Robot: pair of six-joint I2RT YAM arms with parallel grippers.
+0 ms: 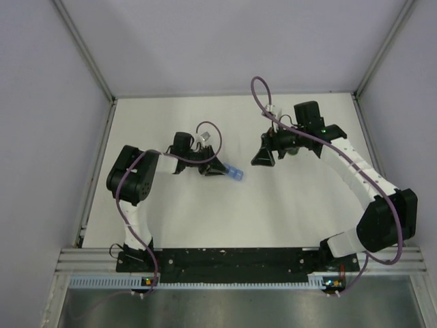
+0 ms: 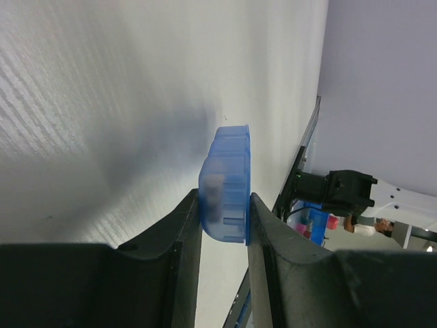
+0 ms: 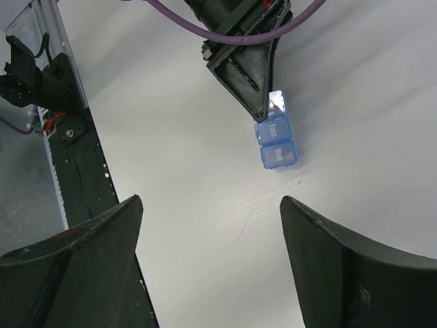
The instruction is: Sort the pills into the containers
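Pill box (image 1: 234, 173), one only, small, blue and see-through, near the middle of the white table (image 1: 205, 219). Pinched at one end between the two dark fingers (image 2: 181, 239) of the left gripper (image 1: 220, 169), squeezed tight on both flat sides, with the other end poking out past the fingertips. Hard to tell whether resting on the table or hanging just above it. Two square lids in plain sight from the right wrist view, each with a short word on top, too small to read for sure. Maybe a third lid under the fingers, but hidden there. Something pale inside the box in the left wrist view, too blurry to name. Two arms and two grippers in all. Right gripper (image 1: 263, 158) off to the right of the box, well apart from it and pointed toward it, its two fingers spread wide with nothing between them. Only the inner edges of those two fingers seen by their own camera, the rest cut off at the bottom and sides. Two purple cables (image 1: 252, 89), one looping over each arm, the left one partly lost behind the arm. Left fingers in their own view also cut off low down, just dark blocks there.
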